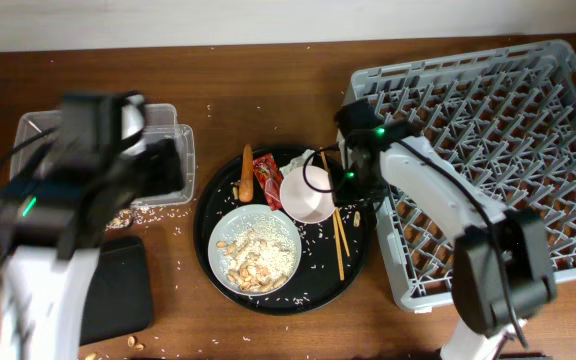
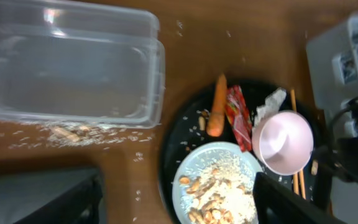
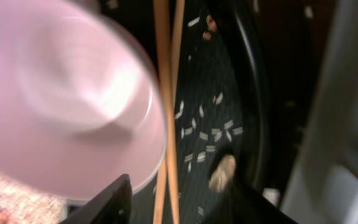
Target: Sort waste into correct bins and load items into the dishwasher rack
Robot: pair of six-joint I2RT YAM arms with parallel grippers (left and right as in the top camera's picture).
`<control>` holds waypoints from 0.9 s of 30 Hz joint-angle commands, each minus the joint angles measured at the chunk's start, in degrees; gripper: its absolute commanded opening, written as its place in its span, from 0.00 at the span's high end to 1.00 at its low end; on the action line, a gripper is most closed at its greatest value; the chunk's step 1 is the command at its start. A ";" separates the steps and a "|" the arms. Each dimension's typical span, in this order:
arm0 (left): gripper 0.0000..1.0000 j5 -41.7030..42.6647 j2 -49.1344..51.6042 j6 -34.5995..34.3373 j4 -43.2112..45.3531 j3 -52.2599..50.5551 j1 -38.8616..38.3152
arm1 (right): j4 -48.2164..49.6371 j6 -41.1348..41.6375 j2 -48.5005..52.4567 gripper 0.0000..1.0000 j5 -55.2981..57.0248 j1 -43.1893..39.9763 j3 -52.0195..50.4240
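A white-pink bowl (image 1: pixel 308 193) lies in the round black tray beside thin wooden chopsticks (image 1: pixel 338 232). An orange carrot (image 1: pixel 246 175), a red wrapper (image 1: pixel 266 180) and a white tissue (image 1: pixel 301 160) lie behind it. A round white plate (image 1: pixel 255 248) holds rice and peanuts. My right gripper (image 1: pixel 353 185) is open low over the tray. In the right wrist view its fingers (image 3: pixel 179 208) straddle the chopsticks (image 3: pixel 166 124) next to the bowl (image 3: pixel 61 99). My left gripper (image 1: pixel 158 165), blurred, is open (image 2: pixel 179 205) and empty by the clear tub (image 1: pixel 168 118). The light-blue cup is out of view.
The grey dishwasher rack (image 1: pixel 488 150) fills the right side, close to my right arm. A flat black tray (image 1: pixel 118 285) lies at the front left. The round black tray (image 1: pixel 213 205) sits in the middle. Rice grains and peanuts (image 2: pixel 67 132) are scattered on the table by the tub.
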 commanded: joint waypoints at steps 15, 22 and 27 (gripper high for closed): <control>0.01 -8.15 -13.33 -3.04 -7.58 0.00 4.76 | 5.99 0.52 1.09 0.96 1.29 1.01 0.61; 0.01 -8.13 -13.35 -3.06 -7.26 0.00 4.76 | 2.54 0.59 -14.10 0.96 19.78 1.01 2.58; 0.01 -8.15 -13.35 -3.06 -8.24 0.00 4.76 | 3.19 4.17 -28.30 0.96 47.63 0.98 2.58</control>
